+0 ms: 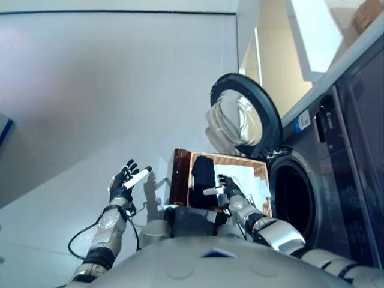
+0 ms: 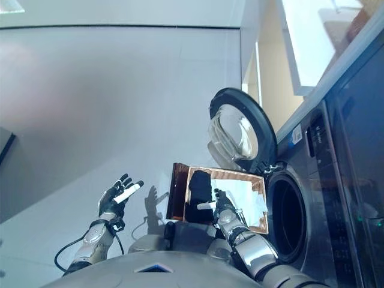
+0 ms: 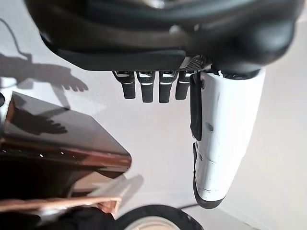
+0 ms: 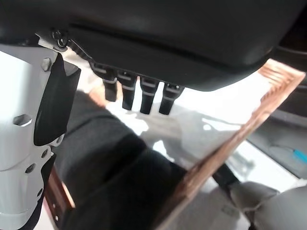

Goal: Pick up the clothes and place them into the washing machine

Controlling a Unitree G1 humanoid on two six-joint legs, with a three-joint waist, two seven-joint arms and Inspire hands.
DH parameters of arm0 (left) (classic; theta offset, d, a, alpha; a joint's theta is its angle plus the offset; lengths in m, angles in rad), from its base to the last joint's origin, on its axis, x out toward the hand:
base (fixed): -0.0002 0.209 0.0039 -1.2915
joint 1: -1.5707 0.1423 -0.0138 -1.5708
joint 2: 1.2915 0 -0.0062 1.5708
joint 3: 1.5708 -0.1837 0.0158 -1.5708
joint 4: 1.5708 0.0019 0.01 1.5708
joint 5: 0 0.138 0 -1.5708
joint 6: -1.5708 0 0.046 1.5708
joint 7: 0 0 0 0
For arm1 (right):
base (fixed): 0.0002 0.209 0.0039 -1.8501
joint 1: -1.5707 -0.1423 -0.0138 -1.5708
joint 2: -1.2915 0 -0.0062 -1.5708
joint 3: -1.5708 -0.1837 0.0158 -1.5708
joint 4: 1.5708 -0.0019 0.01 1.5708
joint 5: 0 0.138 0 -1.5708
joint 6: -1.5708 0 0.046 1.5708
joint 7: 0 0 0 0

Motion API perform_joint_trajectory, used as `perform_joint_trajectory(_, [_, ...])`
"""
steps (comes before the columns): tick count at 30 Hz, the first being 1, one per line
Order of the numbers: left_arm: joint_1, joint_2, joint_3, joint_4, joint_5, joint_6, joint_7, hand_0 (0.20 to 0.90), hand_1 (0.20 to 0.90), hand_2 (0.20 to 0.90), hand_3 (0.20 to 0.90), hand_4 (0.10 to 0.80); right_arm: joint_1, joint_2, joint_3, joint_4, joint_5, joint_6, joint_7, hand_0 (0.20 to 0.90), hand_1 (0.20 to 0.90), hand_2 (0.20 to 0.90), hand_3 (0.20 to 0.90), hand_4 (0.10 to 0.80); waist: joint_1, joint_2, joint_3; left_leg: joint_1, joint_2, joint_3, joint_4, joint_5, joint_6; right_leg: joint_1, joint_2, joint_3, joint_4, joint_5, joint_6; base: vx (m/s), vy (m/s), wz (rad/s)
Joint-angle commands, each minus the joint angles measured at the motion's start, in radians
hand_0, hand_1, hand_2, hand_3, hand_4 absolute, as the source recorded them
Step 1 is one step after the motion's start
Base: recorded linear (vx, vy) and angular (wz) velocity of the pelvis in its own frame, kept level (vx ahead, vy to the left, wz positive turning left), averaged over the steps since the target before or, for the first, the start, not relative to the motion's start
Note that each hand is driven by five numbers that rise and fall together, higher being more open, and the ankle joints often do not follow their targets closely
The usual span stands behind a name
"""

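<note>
- The right hand (image 1: 228,191) has its dark fingers (image 4: 144,96) straight and spread, with the white-covered thumb (image 4: 21,143) held out to the side; they hold nothing.
- Those fingers hover over a black piece of clothing (image 1: 203,180), and I cannot tell whether they touch it.
- The black clothing lies in the left part of a shallow brown woven basket, with white clothing beside it; in the right wrist view the dark cloth (image 4: 110,177) fills the space just past the fingers, beside the basket's brown rim (image 4: 230,139).
- The basket sits on a dark brown wooden stand, just in front of the dark grey front-loading washing machine (image 1: 336,180).
- The machine's round door with a black ring and clear glass bowl (image 1: 246,117) stands swung open above the basket, and the dark drum opening (image 1: 294,195) is to the basket's right.
- The left hand (image 1: 124,183) is raised over bare floor, well apart from the basket, fingers (image 3: 148,88) straight and thumb (image 3: 220,139) extended, holding nothing.
</note>
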Motion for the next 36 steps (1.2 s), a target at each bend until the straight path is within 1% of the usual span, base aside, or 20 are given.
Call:
perform_joint_trajectory(1, [-0.069, 0.067, 0.0, -0.13, -0.011, -0.067, 0.015, 0.9, 0.9, 0.9, 0.9, 0.8, -0.146, 0.021, 0.016, -0.016, 0.04, -0.04, -0.037, 0.9, 0.9, 0.9, 0.9, 0.8, 0.013, -0.015, 0.101, -0.155, -0.029, -0.014, 0.238, -0.099, -0.03, -0.083, -0.067, 0.009, 0.248, -0.139, 0.024, -0.109, 0.01, 0.25])
perform_joint_trajectory(3, [-0.077, 0.07, -0.005, -0.13, -0.01, -0.065, 0.019, 0.9, 0.9, 0.9, 0.9, 0.8, -0.159, 0.019, 0.01, -0.02, 0.056, -0.043, -0.036, 0.9, 0.9, 0.9, 0.9, 0.8, 0.009, -0.009, 0.109, -0.203, -0.028, -0.016, 0.305, -0.123, -0.031, -0.121, -0.074, 0.011, 0.316, -0.164, 0.023, -0.06, 0.021, 0.21])
perform_joint_trajectory(4, [-0.077, 0.069, -0.005, -0.13, -0.01, -0.065, 0.019, 0.9, 0.9, 0.9, 0.9, 0.8, -0.159, 0.019, 0.01, -0.02, 0.056, -0.043, -0.036, 0.9, 0.9, 0.9, 0.9, 0.8, 0.009, -0.009, 0.107, -0.207, -0.028, -0.016, 0.309, -0.124, -0.031, -0.124, -0.074, 0.012, 0.318, -0.165, 0.023, -0.031, 0.026, 0.18])
perform_joint_trajectory(9, [-0.071, 0.071, -0.017, -0.142, -0.013, -0.055, 0.009, 0.9, 0.9, 0.9, 0.9, 0.8, -0.186, 0.021, -0.004, -0.025, 0.12, -0.053, -0.027, 0.9, 0.9, 0.9, 0.9, 0.8, 0.009, -0.002, 0.098, -0.299, -0.023, -0.015, 0.44, -0.179, -0.027, -0.215, -0.086, 0.015, 0.453, -0.219, 0.015, -0.019, 0.019, 0.07])
perform_joint_trajectory(12, [-0.065, 0.076, -0.014, -0.158, -0.019, -0.05, 0.011, 0.9, 0.9, 0.9, 0.9, 0.8, -0.209, 0.027, -0.008, -0.032, 0.153, -0.059, -0.025, 0.9, 0.9, 0.9, 0.9, 0.8, 0.015, 0.0, 0.099, -0.329, -0.019, -0.012, 0.501, -0.208, -0.023, -0.248, -0.087, 0.025, 0.508, -0.242, 0.008, -0.012, 0.011, 0.15])
perform_joint_trajectory(17, [-0.067, 0.079, -0.01, -0.162, -0.026, -0.051, 0.021, 0.9, 0.9, 0.9, 0.9, 0.8, -0.239, 0.04, 0.005, -0.039, 0.17, -0.061, -0.02, 0.9, 0.9, 0.9, 0.9, 0.8, 0.022, 0.003, 0.106, -0.366, -0.014, -0.008, 0.566, -0.237, -0.017, -0.295, -0.083, 0.039, 0.572, -0.269, -0.003, -0.023, 0.014, -0.11])
perform_joint_trajectory(18, [-0.073, 0.08, -0.007, -0.154, -0.026, -0.052, 0.027, 0.9, 0.9, 0.9, 0.9, 0.8, -0.252, 0.046, 0.017, -0.042, 0.163, -0.061, -0.017, 0.9, 0.9, 0.9, 0.9, 0.8, 0.026, 0.005, 0.111, -0.386, -0.011, -0.011, 0.597, -0.249, -0.014, -0.316, -0.082, 0.04, 0.601, -0.286, -0.008, -0.032, 0.009, -0.06])
perform_joint_trajectory(22, [-0.078, 0.083, -0.004, -0.168, -0.031, -0.053, 0.036, 0.9, 0.9, 0.9, 0.9, 0.8, -0.275, 0.06, 0.039, -0.043, 0.143, -0.055, -0.021, 0.9, 0.9, 0.9, 0.9, 0.8, 0.034, 0.01, 0.12, -0.416, -0.012, -0.017, 0.646, -0.269, -0.008, -0.347, -0.084, 0.041, 0.65, -0.308, -0.015, -0.02, 0.008, -0.04])
perform_joint_trajectory(29, [-0.085, 0.088, -0.012, -0.173, -0.033, -0.052, 0.038, 0.9, 0.9, 0.9, 0.9, 0.8, -0.306, 0.073, 0.06, -0.024, 0.093, -0.035, -0.028, 0.9, 0.9, 0.9, 0.9, 0.8, 0.046, 0.012, 0.121, -0.457, -0.024, -0.028, 0.69, -0.282, -0.002, -0.38, -0.095, 0.034, 0.693, -0.325, -0.02, -0.015, 0.008, 0.03])
perform_joint_trajectory(30, [-0.086, 0.092, -0.013, -0.182, -0.033, -0.052, 0.039, 0.9, 0.9, 0.9, 0.9, 0.8, -0.318, 0.073, 0.073, -0.01, 0.044, -0.019, -0.032, 0.9, 0.9, 0.9, 0.9, 0.8, 0.05, 0.013, 0.122, -0.471, -0.026, -0.032, 0.702, -0.286, 0.001, -0.396, -0.096, 0.035, 0.711, -0.329, -0.022, -0.035, 0.009, 0.05])
perform_joint_trajectory(33, [-0.082, 0.099, -0.012, -0.199, -0.03, -0.049, 0.039, 0.9, 0.9, 0.9, 0.9, 0.8, -0.339, 0.068, 0.082, 0.02, -0.022, 0.009, -0.037, 0.9, 0.9, 0.9, 0.9, 0.8, 0.059, 0.015, 0.122, -0.495, -0.032, -0.039, 0.733, -0.298, 0.005, -0.415, -0.1, 0.036, 0.735, -0.335, -0.023, -0.036, 0.012, 0.07])
perform_joint_trajectory(34, [-0.083, 0.099, -0.012, -0.199, -0.029, -0.048, 0.038, 0.9, 0.9, 0.9, 0.9, 0.8, -0.346, 0.065, 0.079, 0.026, -0.035, 0.015, -0.043, 0.826, 0.826, 0.826, 0.826, 0.747, 0.061, 0.016, 0.123, -0.499, -0.033, -0.038, 0.737, -0.299, 0.006, -0.418, -0.102, 0.034, 0.739, -0.337, -0.023, -0.021, 0.008, 0.09])
perform_joint_trajectory(35, [-0.084, 0.101, -0.01, -0.201, -0.031, -0.046, 0.037, 0.9, 0.9, 0.9, 0.9, 0.8, -0.349, 0.059, 0.073, 0.025, -0.038, 0.015, -0.048, 0.2, 0.2, 0.2, 0.2, 0.3, 0.063, 0.016, 0.122, -0.506, -0.034, -0.039, 0.742, -0.3, 0.007, -0.422, -0.103, 0.034, 0.742, -0.339, -0.024, -0.017, 0.012, 0.15])
perform_joint_trajectory(36, [-0.081, 0.103, -0.009, -0.201, -0.028, -0.047, 0.037, 0.9, 0.9, 0.9, 0.9, 0.8, -0.347, 0.054, 0.068, 0.029, -0.042, 0.018, -0.051, 0.2, 0.2, 0.2, 0.2, 0.3, 0.063, 0.015, 0.12, -0.507, -0.035, -0.04, 0.742, -0.301, 0.008, -0.422, -0.103, 0.034, 0.744, -0.34, -0.024, -0.007, 0.005, 0.16])
